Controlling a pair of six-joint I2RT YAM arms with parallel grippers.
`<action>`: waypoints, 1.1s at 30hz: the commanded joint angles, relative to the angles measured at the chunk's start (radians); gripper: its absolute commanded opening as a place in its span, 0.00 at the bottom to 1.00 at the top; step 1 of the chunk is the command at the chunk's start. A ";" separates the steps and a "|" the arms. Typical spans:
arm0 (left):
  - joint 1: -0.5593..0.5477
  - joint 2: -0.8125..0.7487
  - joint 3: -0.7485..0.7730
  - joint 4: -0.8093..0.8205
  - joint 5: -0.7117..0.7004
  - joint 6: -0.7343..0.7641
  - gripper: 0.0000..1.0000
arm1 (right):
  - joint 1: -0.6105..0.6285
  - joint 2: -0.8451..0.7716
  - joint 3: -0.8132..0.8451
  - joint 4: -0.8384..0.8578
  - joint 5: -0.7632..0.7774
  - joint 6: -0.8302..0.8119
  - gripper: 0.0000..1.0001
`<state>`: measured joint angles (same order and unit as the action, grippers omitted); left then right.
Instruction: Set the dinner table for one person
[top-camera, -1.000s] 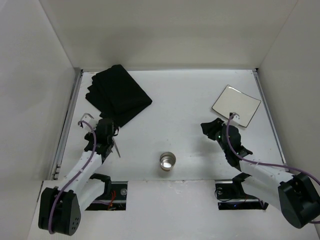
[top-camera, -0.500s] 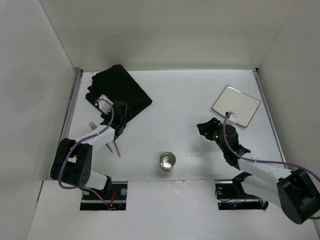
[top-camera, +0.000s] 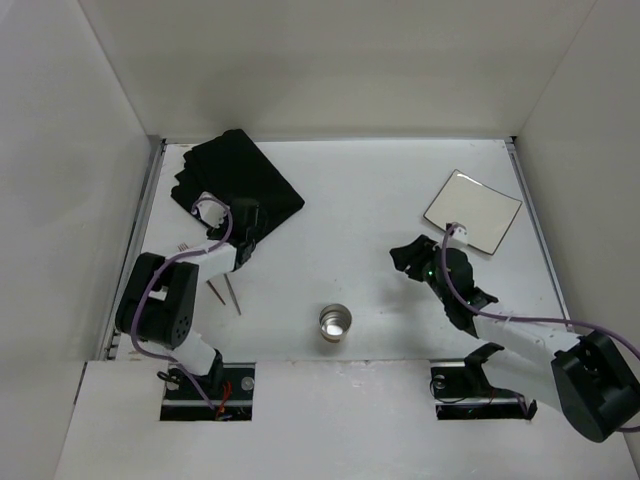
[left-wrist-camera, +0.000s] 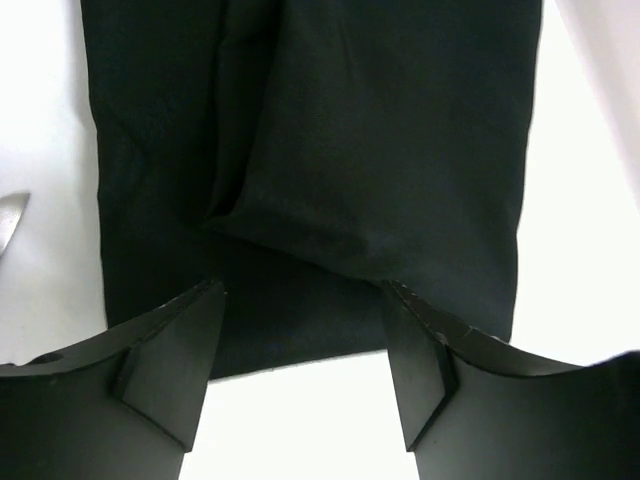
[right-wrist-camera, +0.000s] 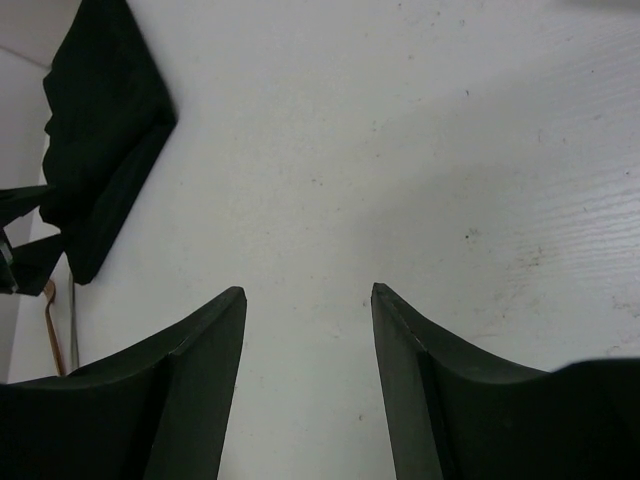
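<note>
1. 1 dinner table (top-camera: 360, 200): a flat matte white tabletop walled on 3 sides. It fills the top view from the arm bases to the far wall, and its long axis looks to run from the left edge to the right edge.
2. 1 black folded cloth (top-camera: 240, 180) lies in the far left corner, turned diagonally, with 1 corner pointing at the far edge.
3. 1 square plate (top-camera: 472, 208) with rounded corners lies flat near the far right corner, also turned diagonally.
4. 1 metal cup (top-camera: 335, 321) stands upright by the middle of the near edge, its mouth up.
5. 2 thin utensils lie side by side near the left edge: 1 reddish stick (top-camera: 215, 292) and 1 darker one (top-camera: 233, 295). Both slant toward the near edge. What kind they are cannot be told.
6. The small pale piece close to the left edge is the head end of the reddish stick.
7. 2 arms, 2 pincers. The left gripper (top-camera: 245, 215) hangs over the near side of the cloth. Its wrist view shows its jaws spread wide, with the cloth between them and nothing pinched.
8. The right gripper (top-camera: 405, 255) sits just short of the plate toward the near edge. Its jaws are spread over bare tabletop (right-wrist-camera: 400, 150) and hold nothing.
</note>
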<state>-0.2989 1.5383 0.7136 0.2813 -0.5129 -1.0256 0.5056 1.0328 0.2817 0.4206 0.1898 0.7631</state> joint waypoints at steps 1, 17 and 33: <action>0.024 0.049 0.056 0.079 -0.029 -0.048 0.59 | 0.017 0.019 0.051 0.043 -0.009 -0.016 0.59; -0.148 0.333 0.139 0.303 0.188 -0.044 0.10 | 0.014 -0.024 0.030 0.040 0.000 -0.016 0.59; -0.190 -0.048 -0.278 0.346 0.384 0.107 0.14 | 0.081 0.130 0.125 0.037 -0.003 -0.024 0.63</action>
<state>-0.5011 1.5902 0.4904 0.6731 -0.1905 -0.9970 0.5377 1.1427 0.3275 0.4156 0.1844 0.7547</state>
